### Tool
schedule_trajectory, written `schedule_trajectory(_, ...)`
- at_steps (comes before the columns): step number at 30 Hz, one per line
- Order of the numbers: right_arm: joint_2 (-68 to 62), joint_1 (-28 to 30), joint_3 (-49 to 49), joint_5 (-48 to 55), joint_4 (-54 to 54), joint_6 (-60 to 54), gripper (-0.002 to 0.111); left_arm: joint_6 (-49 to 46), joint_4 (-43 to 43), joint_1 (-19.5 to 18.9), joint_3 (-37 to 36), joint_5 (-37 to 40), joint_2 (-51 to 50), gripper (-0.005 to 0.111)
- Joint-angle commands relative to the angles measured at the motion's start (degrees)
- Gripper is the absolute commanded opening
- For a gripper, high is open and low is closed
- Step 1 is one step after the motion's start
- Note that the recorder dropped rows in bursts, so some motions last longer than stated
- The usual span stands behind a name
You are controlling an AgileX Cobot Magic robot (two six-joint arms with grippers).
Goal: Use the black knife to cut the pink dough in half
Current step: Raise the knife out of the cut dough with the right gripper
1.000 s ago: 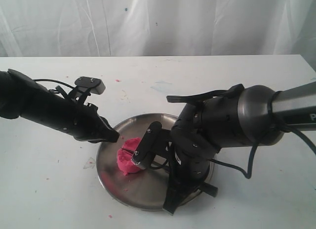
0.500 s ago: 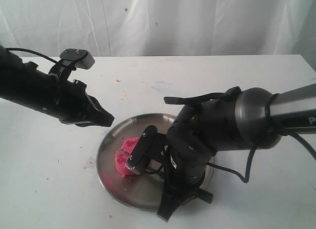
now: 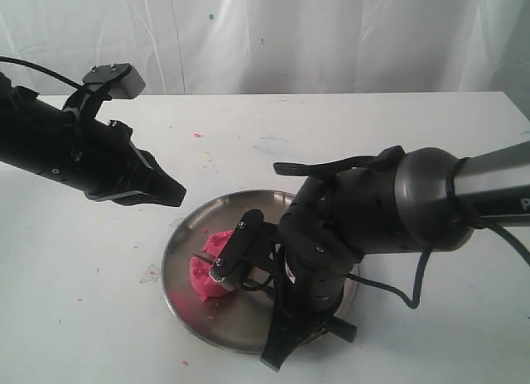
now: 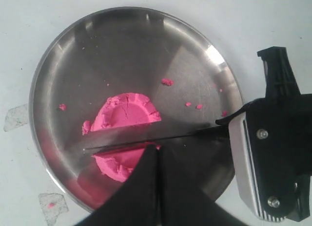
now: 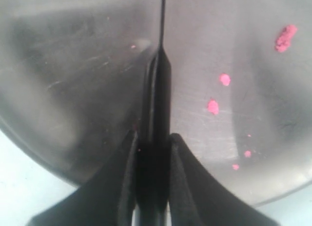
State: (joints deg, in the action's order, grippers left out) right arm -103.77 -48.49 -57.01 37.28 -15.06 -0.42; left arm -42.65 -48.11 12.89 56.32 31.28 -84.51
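Observation:
The pink dough (image 3: 207,272) (image 4: 127,111) lies on the steel plate (image 3: 170,260) (image 4: 122,50). The black knife (image 4: 146,137) (image 5: 156,104) has its blade laid across the dough, with pink showing on both sides of it. My right gripper (image 5: 153,136) is shut on the knife's handle and hangs low over the plate (image 5: 73,65); the dough is out of that wrist view. My left gripper (image 3: 175,194) (image 4: 157,150) is shut with nothing in it, raised above and to the left of the plate, apart from the dough.
Pink crumbs (image 4: 167,82) (image 5: 285,37) are scattered on the plate. Two scraps of clear tape (image 4: 17,116) (image 3: 151,274) lie on the white table beside it. The bulky right arm (image 3: 373,210) and its cable cover the plate's right side. A white curtain hangs behind.
My left arm has risen and drawn back to the left, away from the plate's rim. The right arm with the knife has shifted slightly sideways, the blade staying at the dough.

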Motion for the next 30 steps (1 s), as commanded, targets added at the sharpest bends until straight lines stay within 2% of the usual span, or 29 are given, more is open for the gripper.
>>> schedule_trajectory(1,5.38,0.03,-0.20,1.46,-7.01,8.73,0.005,0.91,-1.52,0.40,-0.32,1.54,0.52,0.000)
schedule_trajectory(4,10.05,0.03,-0.20,1.82,-11.58,15.67,0.005,0.91,-2.43,0.40,-0.32,1.87,0.52,0.000)
schedule_trajectory(10,17.21,0.03,2.48,-0.12,-16.85,39.35,0.005,0.91,-5.83,0.40,-0.32,3.35,0.52,0.000)
schedule_trajectory(12,19.96,0.14,5.38,-4.00,-17.72,48.47,0.000,0.91,-6.08,0.40,-0.32,3.35,0.52,0.000)
schedule_trajectory(15,24.43,1.82,9.45,-12.74,-18.27,58.06,0.000,0.91,-6.33,0.40,-0.32,3.46,0.52,0.000)
schedule_trajectory(24,32.20,2.91,14.44,-21.34,-17.82,66.48,0.000,0.69,-6.27,0.40,-0.32,2.92,0.52,0.000)
schedule_trajectory(27,33.57,2.91,14.44,-21.55,-18.08,66.35,0.000,0.46,-6.27,0.40,-0.32,2.91,0.52,0.000)
schedule_trajectory(30,34.72,2.91,14.44,-20.84,-18.08,61.40,0.000,0.46,-6.27,0.40,-0.32,2.91,0.52,0.000)
